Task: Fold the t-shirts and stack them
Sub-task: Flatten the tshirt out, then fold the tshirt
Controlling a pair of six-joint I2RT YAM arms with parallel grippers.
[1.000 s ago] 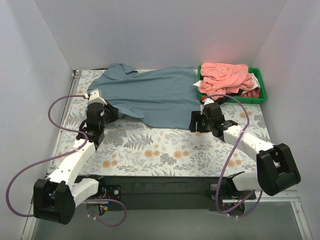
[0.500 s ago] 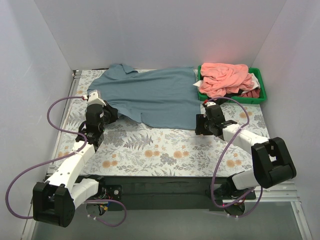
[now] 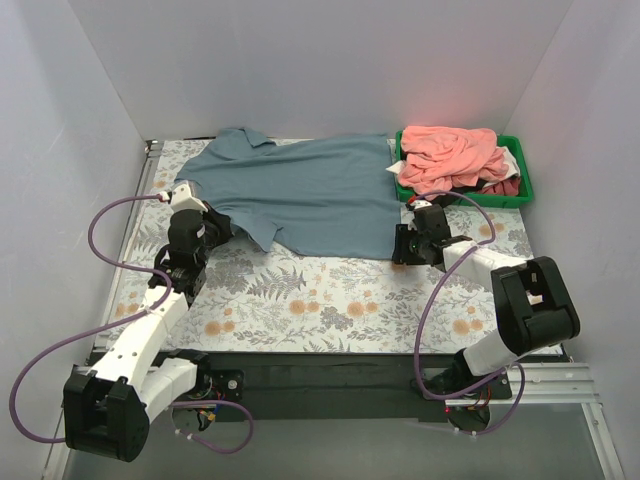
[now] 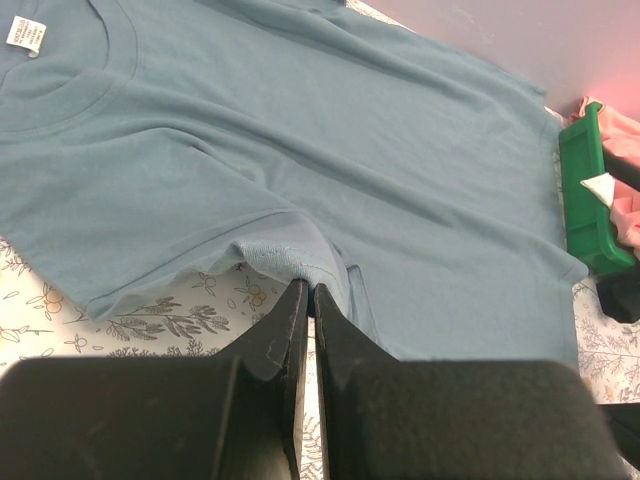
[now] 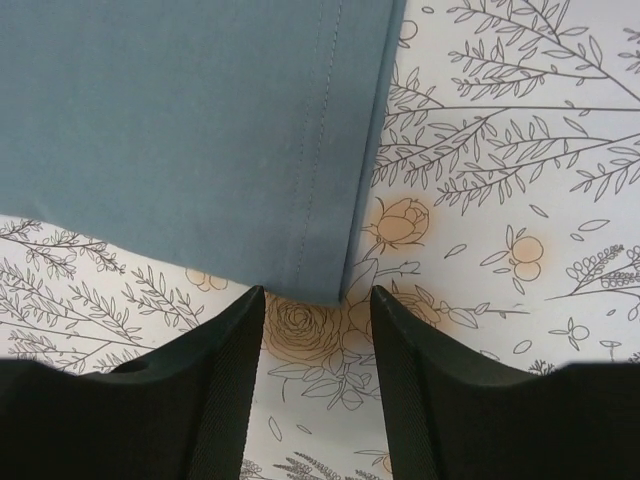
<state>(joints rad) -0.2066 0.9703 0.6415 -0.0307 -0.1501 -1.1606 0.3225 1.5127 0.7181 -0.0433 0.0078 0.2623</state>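
Observation:
A large grey-blue t-shirt (image 3: 310,190) lies spread flat across the back of the floral table cover, collar at the far left. My left gripper (image 3: 220,222) is shut on the edge of its near sleeve (image 4: 285,255), which bunches at the fingertips. My right gripper (image 3: 402,246) is open, low over the cover, its jaws either side of the shirt's near right hem corner (image 5: 340,285) without holding it. Salmon-pink shirts (image 3: 450,155) are piled in a green bin (image 3: 527,190) with white, dark red and black pieces beneath.
The green bin stands at the back right, just beyond the shirt's hem; its rim also shows in the left wrist view (image 4: 585,200). Grey walls close in the table on three sides. Purple cables loop beside both arms.
My right gripper has shifted slightly right and back along the hem, its arm drawn in. The near sleeve's loose end hangs further down. My left gripper has barely moved, still holding the sleeve.

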